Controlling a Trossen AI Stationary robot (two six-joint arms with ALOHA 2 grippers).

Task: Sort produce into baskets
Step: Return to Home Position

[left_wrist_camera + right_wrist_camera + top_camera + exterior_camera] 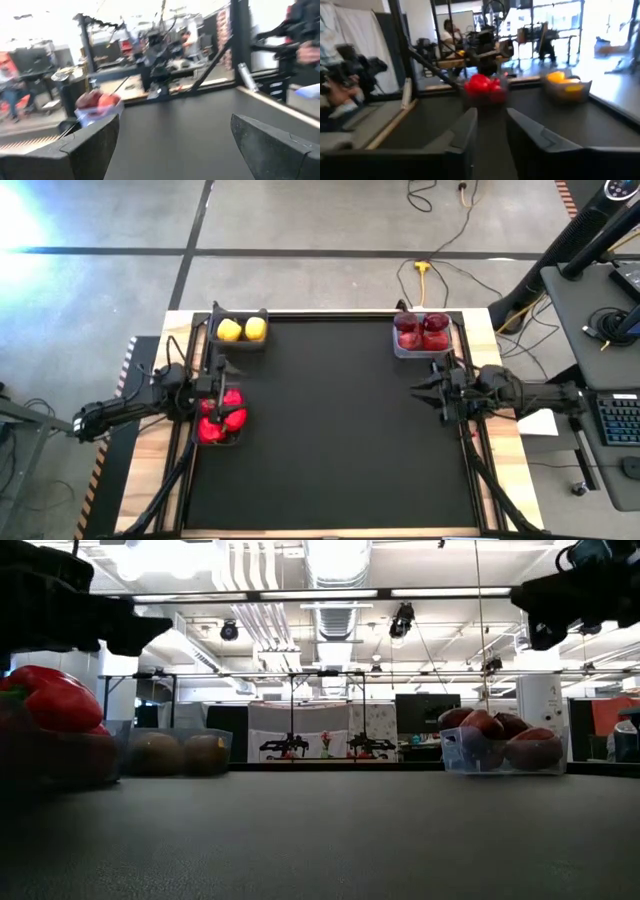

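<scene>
Now both arms reach inward from the two sides of the black mat (330, 440), each lying roughly level above it, with nothing in either gripper. The left gripper (231, 392) hangs over the near dark bin (216, 442) at the left edge of the mat, and the red bell peppers (222, 420) lie inside this bin just under it. In the left wrist view its two fingers (92, 147) stand wide apart and only bare mat shows between them. The right gripper (426, 394) is over the right side of the mat, near the clear bin (420, 355) but apart from it, and it points toward the left side. Its fingers (462, 140) leave only a narrow gap, and they hold nothing. The maroon fruits (421, 330) fill the clear bin at the far right corner. The yellow peppers (242, 330) sit side by side in the far dark bin (240, 313) at the far left corner. In the low view both grippers show high above the table, clear of the bins.
</scene>
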